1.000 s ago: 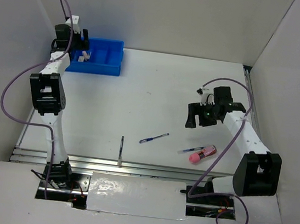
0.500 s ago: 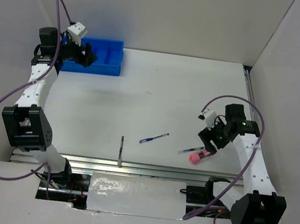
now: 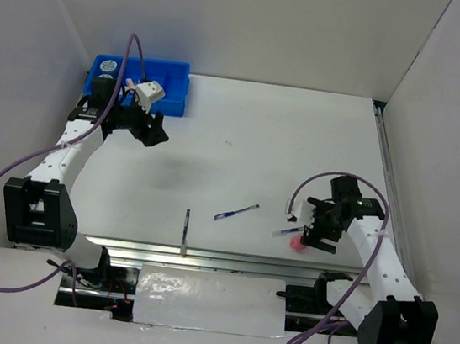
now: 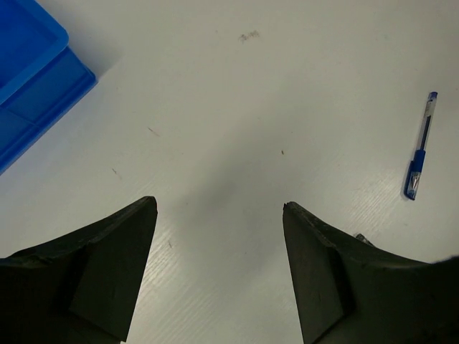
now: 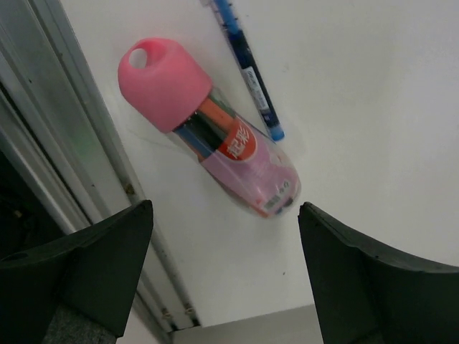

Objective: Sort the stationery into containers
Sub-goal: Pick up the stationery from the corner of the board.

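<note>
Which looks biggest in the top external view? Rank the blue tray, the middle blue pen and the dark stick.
1. The blue tray, by far, though the left arm covers part of it.
2-3. The blue pen and the dark stick: both thin, about equal in length, so no ranking.

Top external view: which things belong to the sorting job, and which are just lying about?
Job: blue tray, pink tube, pen beside it, second pen, dark stick.
Not job: metal rail, foil sheet.
</note>
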Controlling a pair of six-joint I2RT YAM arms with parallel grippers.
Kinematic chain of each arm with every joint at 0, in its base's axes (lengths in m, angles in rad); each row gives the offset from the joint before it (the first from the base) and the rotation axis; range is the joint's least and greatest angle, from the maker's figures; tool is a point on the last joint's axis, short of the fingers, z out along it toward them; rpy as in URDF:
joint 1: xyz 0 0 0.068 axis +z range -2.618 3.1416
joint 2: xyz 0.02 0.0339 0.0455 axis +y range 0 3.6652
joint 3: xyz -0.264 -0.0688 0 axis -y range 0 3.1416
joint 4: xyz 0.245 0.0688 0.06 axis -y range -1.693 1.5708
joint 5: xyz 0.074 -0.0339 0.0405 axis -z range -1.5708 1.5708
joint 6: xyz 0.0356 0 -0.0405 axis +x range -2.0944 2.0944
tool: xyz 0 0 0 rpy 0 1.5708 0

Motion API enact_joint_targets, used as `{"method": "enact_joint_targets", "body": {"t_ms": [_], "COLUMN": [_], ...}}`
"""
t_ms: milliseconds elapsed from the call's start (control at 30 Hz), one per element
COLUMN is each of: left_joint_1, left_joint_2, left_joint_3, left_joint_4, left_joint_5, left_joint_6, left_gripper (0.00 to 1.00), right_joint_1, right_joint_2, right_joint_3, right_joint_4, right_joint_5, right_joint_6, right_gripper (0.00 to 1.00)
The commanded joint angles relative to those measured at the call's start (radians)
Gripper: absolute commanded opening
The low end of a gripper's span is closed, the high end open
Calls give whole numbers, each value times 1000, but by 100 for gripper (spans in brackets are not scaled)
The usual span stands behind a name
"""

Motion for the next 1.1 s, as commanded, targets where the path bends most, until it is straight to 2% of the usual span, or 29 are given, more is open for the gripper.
{"method": "enact_joint_targets", "body": {"t_ms": [0, 367, 467, 600, 733, 867, 900, 967, 1067], "left_joint_1": [-13, -29, -33, -34, -34, -33, -34, -34, -7], "left_joint_2": [-62, -54, -53, -50, -51, -60, -63, -68, -73], "left_joint_3": [37, 82, 79, 76, 74, 59, 51, 44, 42], "left_joint_4": [-7, -32, -29, -35, -32, -7, 12, 29, 100], "left_joint_5": [-31, -80, -90, -96, -102, -96, -91, -93, -107], "left_joint_6": [29, 24, 18, 18, 27, 13, 7, -29, -177], "left_gripper": [83, 83, 83, 83, 82, 82, 82, 82, 81], "right_joint_1": [28, 74, 75, 69, 54, 54, 49, 39, 31], "right_joint_2": [10, 35, 52, 63, 27, -83, -100, -146, -129], "right_joint_3": [-70, -253, -275, -262, -259, -232, -213, -140, 22], "right_joint_4": [89, 289, 323, 306, 272, 203, 164, 139, 139], "right_joint_5": [20, 73, 88, 70, 59, 40, 24, -43, -169], "right_joint_6": [-176, -361, -377, -374, -375, -377, -374, -342, -192], "right_gripper": [88, 87, 80, 55, 42, 23, 12, 0, 0]}}
